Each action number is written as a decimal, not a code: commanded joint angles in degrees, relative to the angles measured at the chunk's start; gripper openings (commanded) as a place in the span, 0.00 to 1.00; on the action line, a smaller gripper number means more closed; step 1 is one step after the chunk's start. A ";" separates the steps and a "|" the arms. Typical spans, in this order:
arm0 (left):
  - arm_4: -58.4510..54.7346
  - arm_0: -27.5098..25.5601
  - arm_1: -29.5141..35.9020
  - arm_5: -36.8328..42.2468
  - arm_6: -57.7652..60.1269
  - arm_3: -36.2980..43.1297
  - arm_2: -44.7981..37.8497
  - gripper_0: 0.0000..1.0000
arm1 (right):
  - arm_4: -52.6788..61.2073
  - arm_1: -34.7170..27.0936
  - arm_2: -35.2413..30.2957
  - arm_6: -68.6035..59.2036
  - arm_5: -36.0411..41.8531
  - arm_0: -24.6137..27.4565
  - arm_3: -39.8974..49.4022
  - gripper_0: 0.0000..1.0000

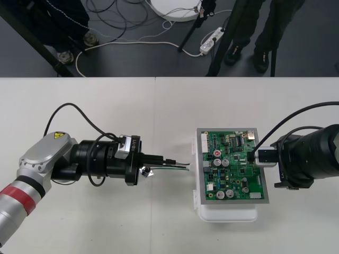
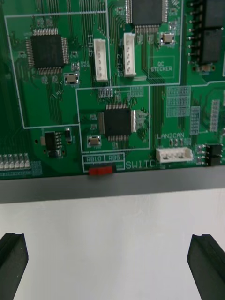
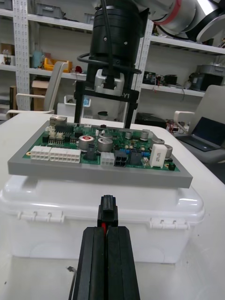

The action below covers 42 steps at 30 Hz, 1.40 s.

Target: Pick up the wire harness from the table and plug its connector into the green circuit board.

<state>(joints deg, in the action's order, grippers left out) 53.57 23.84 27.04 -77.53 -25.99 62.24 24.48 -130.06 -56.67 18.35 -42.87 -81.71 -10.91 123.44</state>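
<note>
On the plain light counter (image 1: 106, 106), right of centre: green circuit board (image 1: 233, 180) in a grey frame (image 3: 93, 169), mounted on a white plastic base (image 1: 228, 216). From the left, the left end effector (image 1: 172, 160), its black fingers (image 3: 93, 262) drawn narrow and clamped on the small wire harness (image 1: 177, 169) of thin red, black and green wires. Long axis of the harness in line with the fingers, running left to right across the counter. At the leading end, small black plug (image 3: 107, 210), protruding from the fingertips and pointing toward the board's left side, aimed at the near wall of the base and apart from it; not seated in the board. At the trailing end, round metal flanged socket (image 1: 145, 172), close beside the root of the fingers. At the board's right edge, the right end effector (image 1: 253, 156), fingers (image 2: 13, 255) spread wide, nothing held between them.
</note>
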 commanded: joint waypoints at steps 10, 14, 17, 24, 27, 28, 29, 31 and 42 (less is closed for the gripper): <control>-0.05 4.20 -1.90 -0.52 -2.57 0.43 4.35 0.00 | -0.55 0.33 2.83 0.60 1.20 -3.24 0.22 1.00; -0.05 4.55 -2.08 -0.08 -2.66 0.43 4.87 0.00 | -0.46 0.33 3.45 1.56 1.20 -3.33 0.22 1.00; -0.05 4.64 -2.08 0.27 -2.57 0.43 5.23 0.00 | -0.46 0.33 4.15 2.09 1.20 -3.59 0.22 1.00; -0.05 4.99 -2.69 1.94 -2.31 0.34 5.67 0.00 | -0.28 0.33 5.21 3.32 1.20 -4.21 0.40 1.00; -0.05 5.16 -3.04 3.26 -2.31 0.43 6.46 0.00 | -0.37 0.51 5.65 3.85 1.20 -4.65 0.31 1.00; -0.05 5.16 -3.22 3.88 -2.40 0.43 6.72 0.00 | -0.37 0.59 5.65 4.02 1.20 -4.65 0.40 1.00; -0.13 5.16 -3.40 4.23 -2.40 0.43 6.81 0.00 | -0.28 0.68 5.65 4.20 1.29 -4.74 0.31 1.00; -0.05 5.25 -3.66 4.58 -2.31 0.34 6.90 0.00 | -0.19 0.68 5.65 4.55 1.29 -4.82 0.31 1.00; -0.22 5.51 -4.01 5.37 -2.13 0.34 7.95 0.00 | 0.60 0.77 5.65 5.08 1.99 -5.18 0.40 1.00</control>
<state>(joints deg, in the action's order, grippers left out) 53.57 27.06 24.51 -74.06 -25.99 62.20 31.28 -130.20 -56.45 23.15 -39.57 -80.40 -14.37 123.27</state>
